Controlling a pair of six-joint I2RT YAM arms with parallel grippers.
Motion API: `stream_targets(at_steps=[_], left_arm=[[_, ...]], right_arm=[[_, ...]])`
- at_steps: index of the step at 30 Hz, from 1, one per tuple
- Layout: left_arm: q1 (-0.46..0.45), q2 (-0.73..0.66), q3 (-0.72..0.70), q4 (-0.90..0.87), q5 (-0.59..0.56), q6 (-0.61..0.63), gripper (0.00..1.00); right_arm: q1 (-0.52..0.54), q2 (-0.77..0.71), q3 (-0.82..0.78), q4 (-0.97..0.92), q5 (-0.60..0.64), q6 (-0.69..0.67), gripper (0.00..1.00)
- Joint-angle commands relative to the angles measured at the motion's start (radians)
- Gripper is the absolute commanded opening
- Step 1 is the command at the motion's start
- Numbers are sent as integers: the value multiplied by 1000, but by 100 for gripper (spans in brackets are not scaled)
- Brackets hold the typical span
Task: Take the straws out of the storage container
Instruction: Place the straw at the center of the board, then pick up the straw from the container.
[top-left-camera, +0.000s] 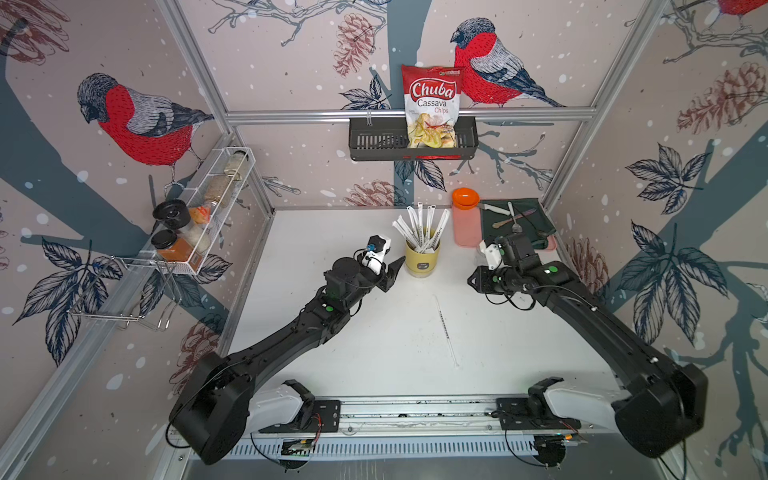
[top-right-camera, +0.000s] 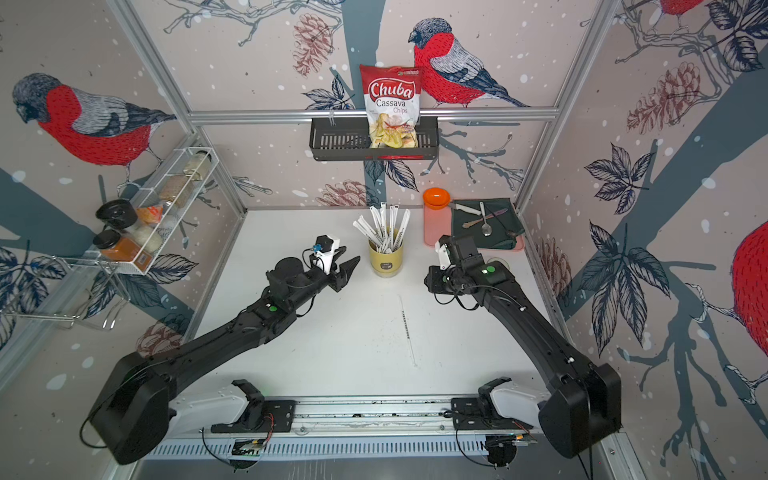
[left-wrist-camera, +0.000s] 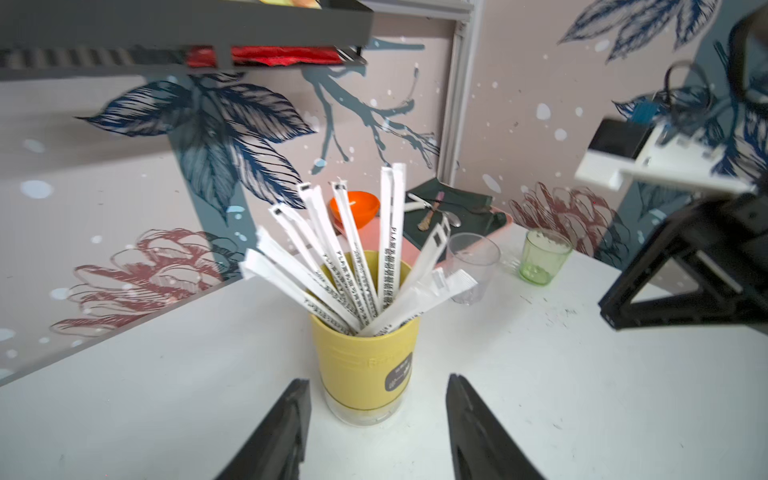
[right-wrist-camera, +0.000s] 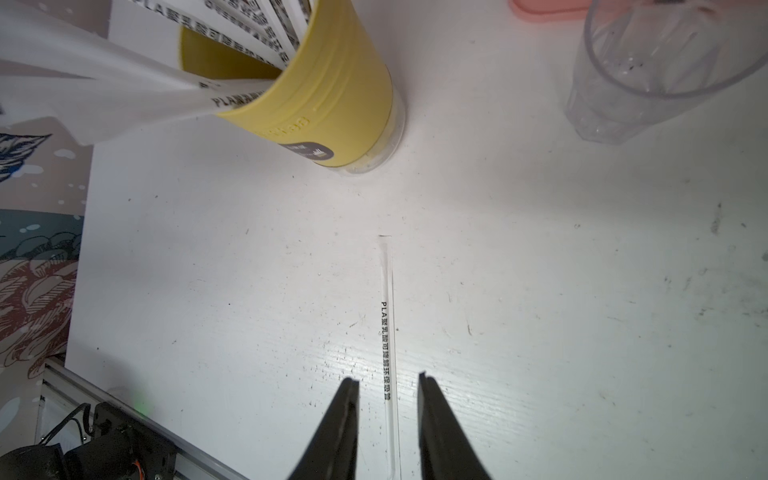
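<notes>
The storage container is stood upright on the white worktop, just beyond the left fingers. These are held apart, one to each side of its base, and no contact with the cup is seen. The straws are fanned out of its mouth, leaning in several directions above the fingers. One loose straw is laid flat on the worktop, apart from the container and nearer the front edge. The right fingers are also parted, with nothing clamped. In the right wrist view the loose straw is seen through the gap between them.

The container is a ringed, pale yellow plastic cylinder with a clear band at its foot and a dark rounded label. The straws are thin and sleeved in flat white paper, printed with small dark characters and black squares at the tips. The worktop is scuffed and speckled. A clear glass and a green glass are set beyond the container.

The left arm is stretched low and forward towards the cup. The right arm is bent inward at the wrist, its fingers turned towards the middle of the worktop.
</notes>
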Motion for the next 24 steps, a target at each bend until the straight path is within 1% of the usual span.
stream_targets(at_steps=[1, 5, 10, 18, 24], left_arm=[[-4, 83, 46, 89, 49, 102, 52], [-3, 178, 102, 87, 63, 163, 49], [-4, 261, 149, 85, 65, 203, 46], [-3, 318, 166, 127, 54, 233, 45], [-4, 351, 191, 132, 13, 257, 44]], right_arm=[[-1, -67, -41, 145, 8, -18, 31], [0, -118, -68, 190, -7, -35, 32], [-2, -138, -88, 210, -3, -51, 32], [-7, -142, -88, 225, -2, -55, 32], [-11, -145, -80, 225, 1, -60, 32]])
